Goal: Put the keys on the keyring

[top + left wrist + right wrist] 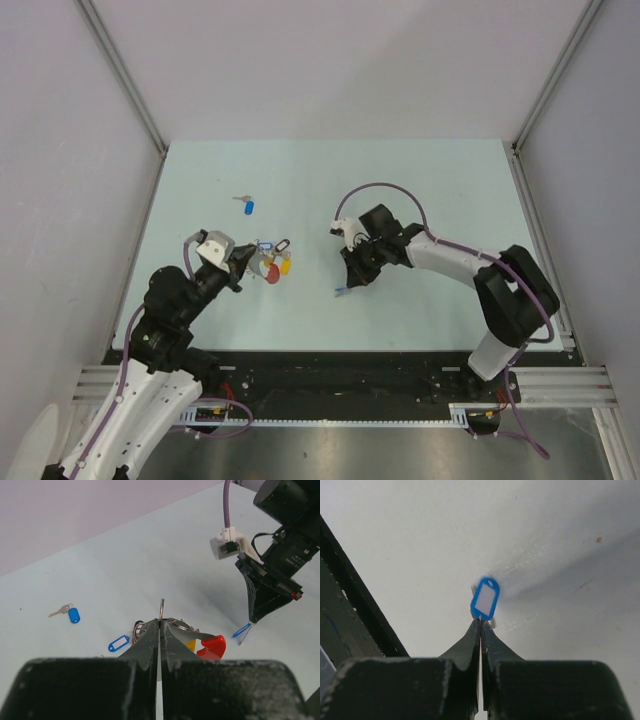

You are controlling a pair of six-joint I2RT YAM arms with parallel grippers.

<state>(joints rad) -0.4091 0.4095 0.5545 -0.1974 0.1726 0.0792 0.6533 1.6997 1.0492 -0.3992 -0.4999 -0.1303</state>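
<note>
A blue-tagged key (485, 599), light and likely slippery (its flat plastic tag is the surest hold), is pinched by the tag's edge in the closed right gripper (480, 624), close to the table (300, 180). Nearby, the left gripper (160, 626) clamps the metal half of the keyring (214, 644).

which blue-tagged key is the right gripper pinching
The blue-tagged metal key pinched at the shut tips of the right gripper. The other two sit apart: a lone blue key far left, another blue key by the red-and-metal keyring.

The keyring (212, 645) is red, the key tag (485, 599) blue, the table (400, 180) perhaps mint.
</note>
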